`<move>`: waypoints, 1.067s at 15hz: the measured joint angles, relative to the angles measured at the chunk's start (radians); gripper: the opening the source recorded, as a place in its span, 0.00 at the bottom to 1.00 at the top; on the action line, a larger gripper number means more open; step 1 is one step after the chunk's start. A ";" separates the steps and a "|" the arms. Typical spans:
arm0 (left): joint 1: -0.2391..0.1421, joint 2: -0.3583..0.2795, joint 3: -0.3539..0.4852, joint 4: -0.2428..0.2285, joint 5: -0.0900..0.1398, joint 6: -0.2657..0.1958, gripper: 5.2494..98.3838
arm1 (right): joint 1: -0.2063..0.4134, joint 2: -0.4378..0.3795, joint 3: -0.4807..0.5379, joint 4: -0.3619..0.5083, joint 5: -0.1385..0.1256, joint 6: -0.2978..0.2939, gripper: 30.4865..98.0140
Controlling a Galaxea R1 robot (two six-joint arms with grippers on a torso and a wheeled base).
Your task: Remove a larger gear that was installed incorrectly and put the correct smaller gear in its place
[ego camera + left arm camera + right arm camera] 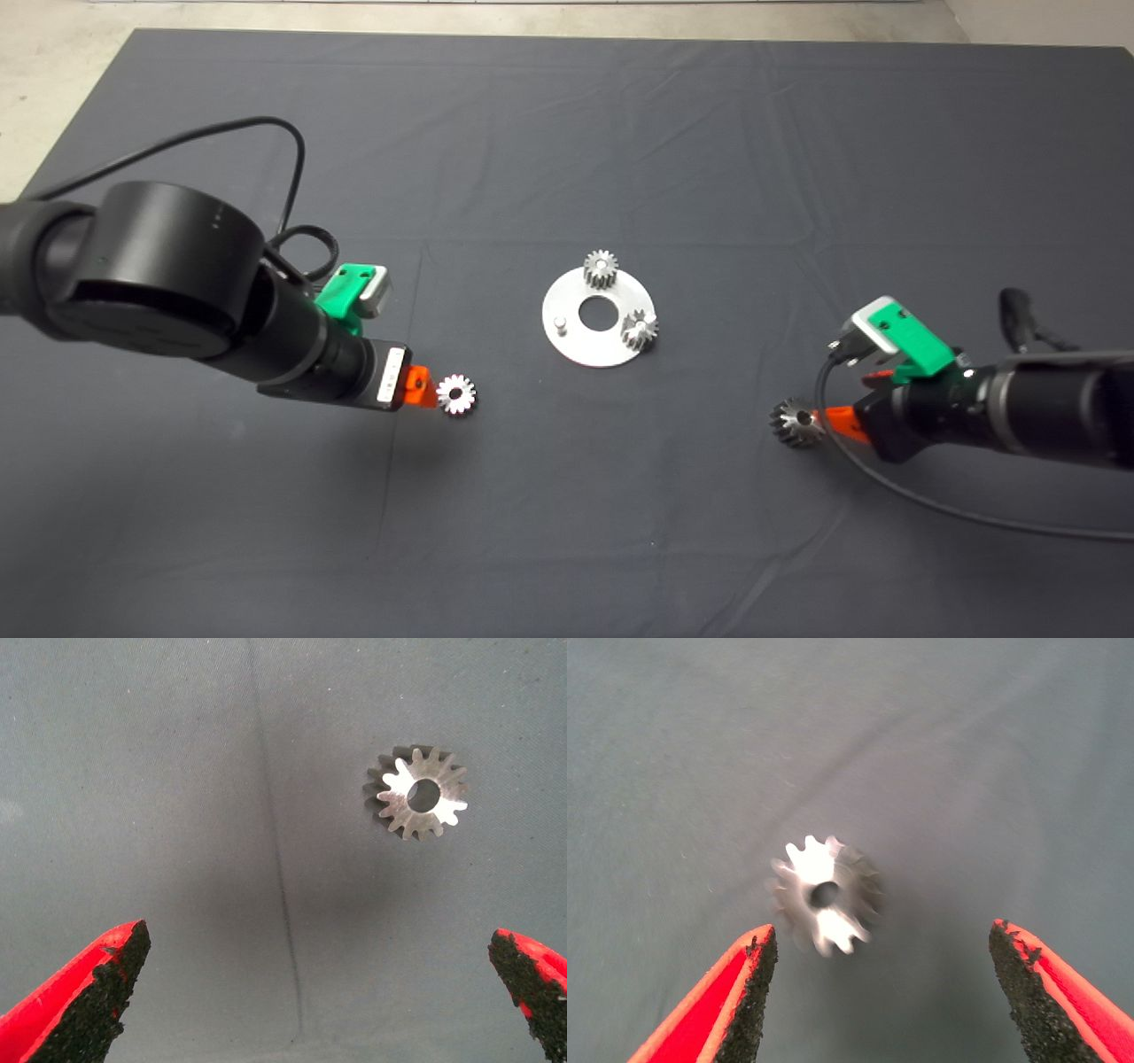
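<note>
The left pincer (pixel 427 390) hangs spread wide just beside the smaller gear (pixel 456 394), which lies flat on the mat (pixel 567 133) toward the worktop's left side, apart from both pads; in the left wrist view the gear (pixel 416 793) sits off to one side of the gap between the fingers (pixel 97 992), so a closure from here would likely clip its teeth or push it along the cloth instead of catching it. The right pincer (pixel 828 424) is also spread, with the larger gear (pixel 795 422) lying on the mat toward the right side; the right wrist view shows it (pixel 826 895) near one pad (pixel 749 1001) but held by neither (the gear looks tilted, so it might roll or tip if nudged). A third risk sits at the round silver plate (pixel 567 350) near the worktop's middle: its bare peg (pixel 560 322) is thin, and a gear brought down off-axis could jam or shift the plate. By count there are four gears in all: one larger, one smaller loose on the mat, and two small ones (pixel 601 268) (pixel 639 330) mounted on the plate, plus one plate, one free peg and two pincers
</note>
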 measured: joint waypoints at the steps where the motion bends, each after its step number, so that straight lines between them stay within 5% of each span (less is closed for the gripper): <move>1: 0.000 0.005 -0.024 0.000 0.001 0.000 1.00 | 0.037 -0.025 0.013 0.077 0.000 0.007 0.53; 6: 0.026 0.038 -0.066 0.016 -0.004 -0.001 1.00 | 0.271 -0.098 0.053 0.583 0.003 0.037 0.64; 9: 0.052 0.039 -0.080 0.033 -0.003 -0.001 1.00 | 0.465 -0.121 0.067 0.811 0.004 0.070 0.70; 11: 0.052 0.045 -0.079 0.037 -0.004 -0.003 1.00 | 0.568 -0.135 0.075 0.906 0.011 0.096 0.72; 16: 0.052 0.063 -0.073 0.045 -0.019 -0.006 1.00 | 0.589 -0.148 0.087 0.955 0.014 0.114 0.86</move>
